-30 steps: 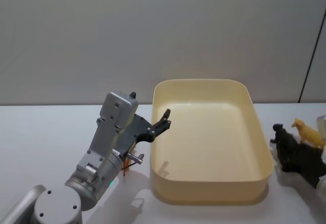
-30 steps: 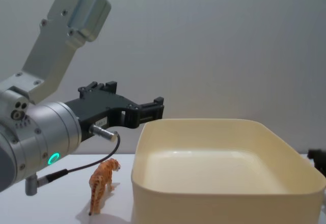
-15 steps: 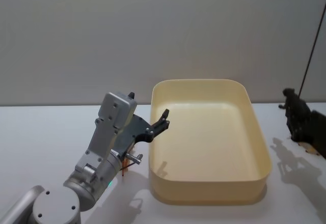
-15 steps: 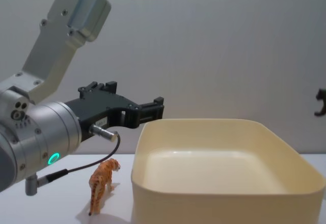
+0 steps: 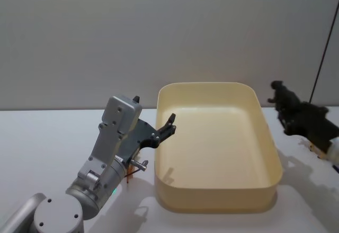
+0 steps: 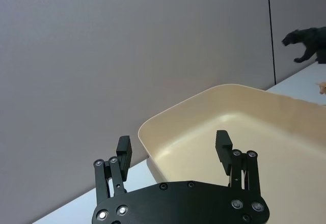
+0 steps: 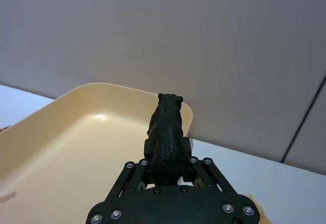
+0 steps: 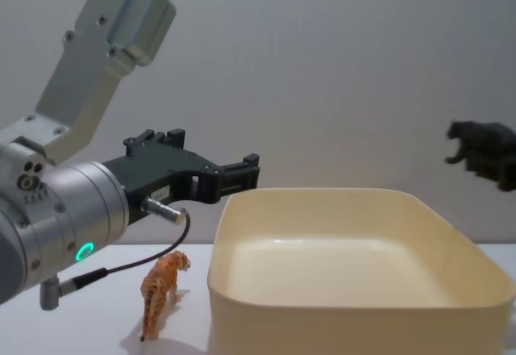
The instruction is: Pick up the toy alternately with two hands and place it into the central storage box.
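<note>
My right jaws clamp the black toy mid-carry; next, centre over the storage box, release. Left jaws gape empty.

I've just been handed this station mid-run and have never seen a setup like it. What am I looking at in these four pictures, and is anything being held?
It is a robot with two arms, each ending in a black two-fingered gripper. One picture looks down from its head, one looks across the table from its chest, and one comes from a camera on each wrist. On the white table stands a big cream tub, with nothing visible inside it. The left gripper hangs open and holds nothing. It is by the tub's left rim, with a small orange toy tiger standing on the table below it. The right gripper is shut on a black toy animal, raised in the air near the tub's right edge.
</note>
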Robot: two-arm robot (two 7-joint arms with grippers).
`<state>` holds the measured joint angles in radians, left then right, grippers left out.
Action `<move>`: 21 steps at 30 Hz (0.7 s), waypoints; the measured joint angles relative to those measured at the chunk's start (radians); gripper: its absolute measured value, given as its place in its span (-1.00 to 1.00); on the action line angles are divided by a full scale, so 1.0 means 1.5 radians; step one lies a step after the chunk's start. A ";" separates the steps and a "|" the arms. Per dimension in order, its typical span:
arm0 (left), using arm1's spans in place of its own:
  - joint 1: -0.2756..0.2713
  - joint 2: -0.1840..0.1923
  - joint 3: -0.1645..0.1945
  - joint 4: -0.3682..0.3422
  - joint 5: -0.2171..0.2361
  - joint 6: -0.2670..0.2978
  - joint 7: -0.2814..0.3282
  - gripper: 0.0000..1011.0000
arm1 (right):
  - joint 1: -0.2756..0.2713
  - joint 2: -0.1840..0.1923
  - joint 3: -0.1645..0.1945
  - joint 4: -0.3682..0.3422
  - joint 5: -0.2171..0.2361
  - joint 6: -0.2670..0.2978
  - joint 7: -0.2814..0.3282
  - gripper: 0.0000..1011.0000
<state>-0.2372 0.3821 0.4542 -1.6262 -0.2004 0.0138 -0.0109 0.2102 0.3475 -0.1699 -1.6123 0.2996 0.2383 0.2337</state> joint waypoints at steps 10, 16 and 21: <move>0.000 0.000 0.000 0.000 0.000 0.000 0.000 0.98 | 0.079 -0.053 -0.040 0.095 -0.049 0.012 0.050 -0.50; 0.000 0.000 0.000 0.000 0.000 0.000 0.000 0.98 | 0.117 -0.079 -0.058 0.145 -0.073 0.013 0.070 -0.15; 0.000 0.000 0.000 0.000 0.000 0.000 0.000 0.98 | 0.131 -0.089 -0.066 0.165 -0.082 0.013 0.078 0.14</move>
<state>-0.2371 0.3821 0.4543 -1.6262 -0.2004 0.0138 -0.0109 0.4067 0.2144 -0.2689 -1.3655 0.1766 0.2583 0.3514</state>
